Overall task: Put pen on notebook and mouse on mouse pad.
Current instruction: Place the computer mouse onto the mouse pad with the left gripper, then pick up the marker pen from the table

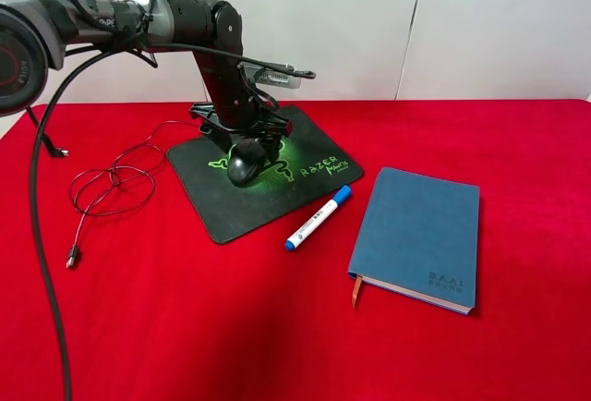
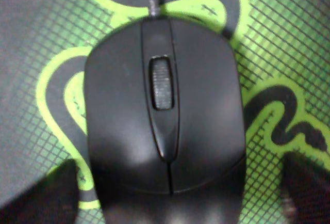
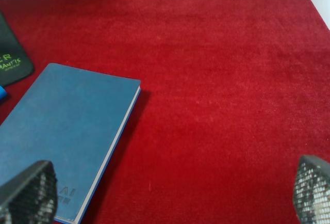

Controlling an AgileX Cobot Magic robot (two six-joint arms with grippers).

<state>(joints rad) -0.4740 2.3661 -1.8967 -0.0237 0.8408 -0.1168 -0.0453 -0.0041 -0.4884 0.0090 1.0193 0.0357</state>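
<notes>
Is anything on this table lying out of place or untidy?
The pen lies on the red cloth between the mouse pad and the notebook, not on it. The mouse cable sits in loose loops left of the pad.

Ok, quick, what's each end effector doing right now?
Left end effector: open, straddling the mouse on the mouse pad.
Right end effector: open, holding nothing.

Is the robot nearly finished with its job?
About halfway. Done: the dark oval mouse lies on the black rectangular mouse pad with the green logo. In hand: nothing; the left gripper straddles the mouse, jaws open, and the right gripper is open, empty. Left: the white blue-capped pen lies on the red cloth beside the blue-grey notebook, not on it.
</notes>
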